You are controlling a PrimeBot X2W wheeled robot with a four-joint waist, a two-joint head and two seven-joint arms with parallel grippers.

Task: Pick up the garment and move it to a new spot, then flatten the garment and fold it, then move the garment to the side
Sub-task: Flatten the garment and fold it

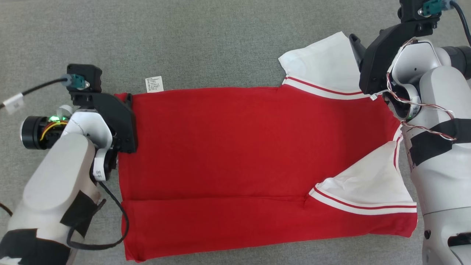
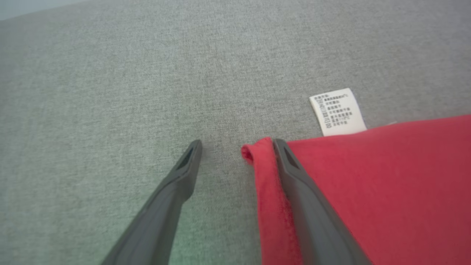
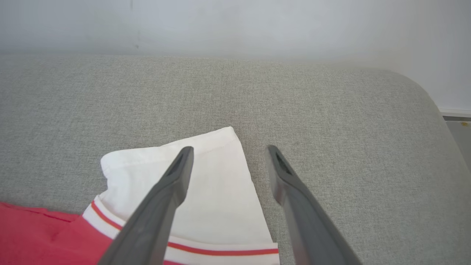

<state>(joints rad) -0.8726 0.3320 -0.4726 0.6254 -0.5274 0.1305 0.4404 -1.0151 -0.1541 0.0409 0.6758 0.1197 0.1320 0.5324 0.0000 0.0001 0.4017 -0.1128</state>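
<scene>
red shirt (image 1: 220, 147) partly folded on grey upholstery (image 1: 220, 44) | left pincer (image 2: 237, 145) released, straddling hem corner | right pincer (image 3: 228, 151) released over white sleeve (image 3: 220, 198)

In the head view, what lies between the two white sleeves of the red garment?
Red cloth of the garment itself, with nothing on it, lies between the far sleeve and the near sleeve. The head view shows this.

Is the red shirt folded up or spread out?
Partly folded: the red shirt lies on the grey surface with its near side folded in, both white sleeves showing.
</scene>
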